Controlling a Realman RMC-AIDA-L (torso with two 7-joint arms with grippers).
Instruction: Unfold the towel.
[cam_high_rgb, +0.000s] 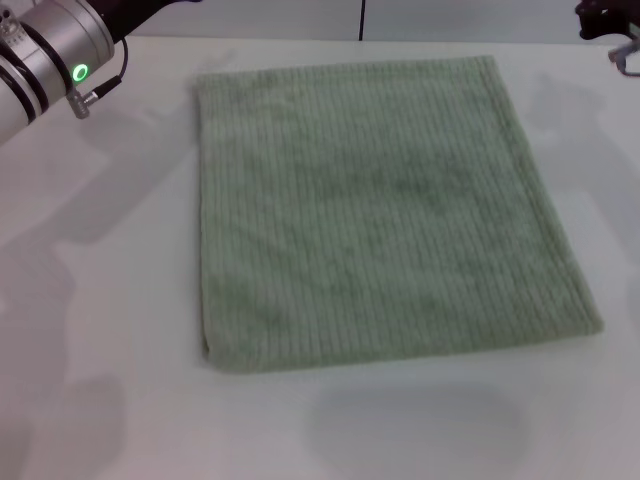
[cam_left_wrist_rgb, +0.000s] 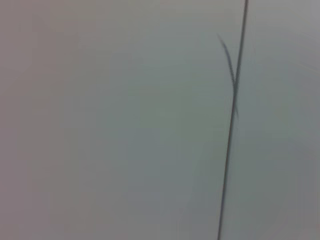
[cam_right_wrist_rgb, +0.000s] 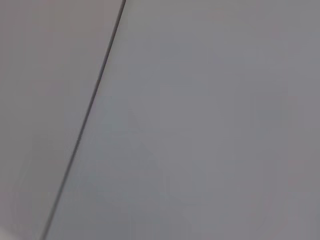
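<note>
The pale sage-green ribbed towel (cam_high_rgb: 385, 215) lies flat on the white table (cam_high_rgb: 100, 300) in the head view, a roughly square shape filling the middle. Its left edge looks thick and doubled at the near left corner. My left arm's silver wrist (cam_high_rgb: 50, 50) with a green light is raised at the far left, apart from the towel; its fingers are out of view. A dark part of my right gripper (cam_high_rgb: 608, 22) shows at the far right corner, beyond the towel. Both wrist views show only a plain grey surface with a dark seam, no towel.
Bare white table surrounds the towel on the left, right and near sides. A grey wall with a dark vertical seam (cam_high_rgb: 361, 18) stands behind the table's far edge.
</note>
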